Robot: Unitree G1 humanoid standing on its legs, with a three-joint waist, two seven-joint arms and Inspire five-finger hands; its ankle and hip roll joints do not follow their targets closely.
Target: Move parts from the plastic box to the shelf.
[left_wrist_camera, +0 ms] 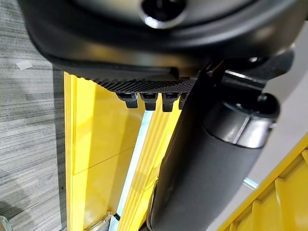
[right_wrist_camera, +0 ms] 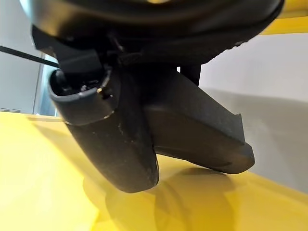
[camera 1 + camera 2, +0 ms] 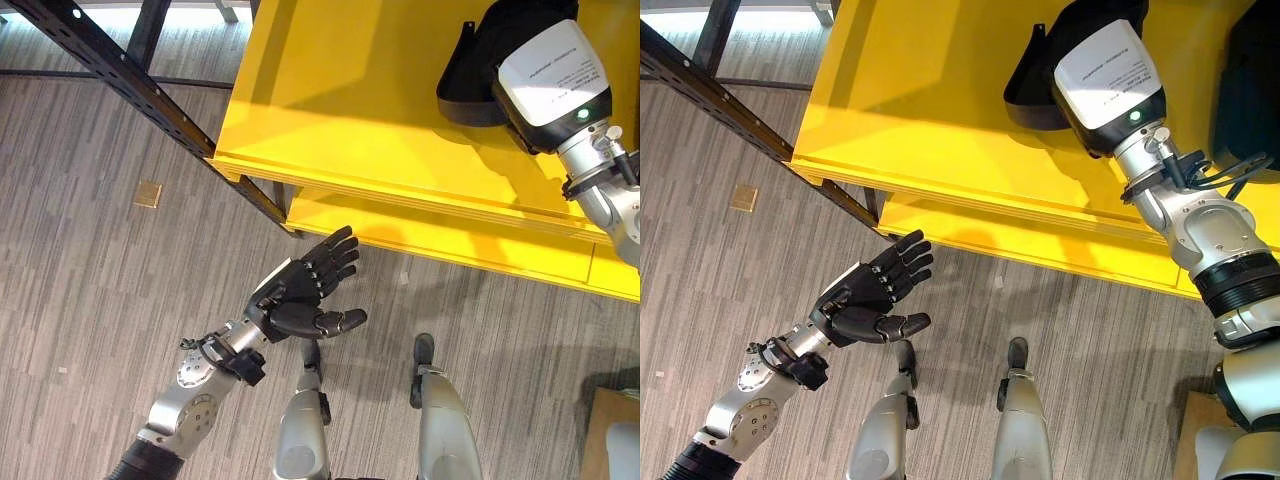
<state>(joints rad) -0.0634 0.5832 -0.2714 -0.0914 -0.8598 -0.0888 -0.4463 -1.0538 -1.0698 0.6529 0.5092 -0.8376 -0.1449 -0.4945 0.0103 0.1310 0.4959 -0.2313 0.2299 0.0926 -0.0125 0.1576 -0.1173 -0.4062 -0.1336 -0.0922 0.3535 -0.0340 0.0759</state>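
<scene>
A black plastic part [image 3: 465,85] lies low over the top board of the yellow shelf [image 3: 350,100], partly under my right wrist. In the right wrist view my right hand [image 2: 110,139] has its thumb laid against this black part [image 2: 202,139], whose lower edge is just above the yellow board. My left hand [image 3: 300,285] hangs over the floor in front of the shelf's lower board [image 3: 450,240]. It is open, fingers straight, palm empty; its thumb [image 1: 207,163] points sideways over the floor.
A second black item [image 3: 1245,80] sits on the top board at the far right. A black perforated rack beam [image 3: 130,80] runs diagonally at the left. A small tan square [image 3: 148,194] lies on the floor. A brown box corner [image 3: 1190,440] shows at the lower right.
</scene>
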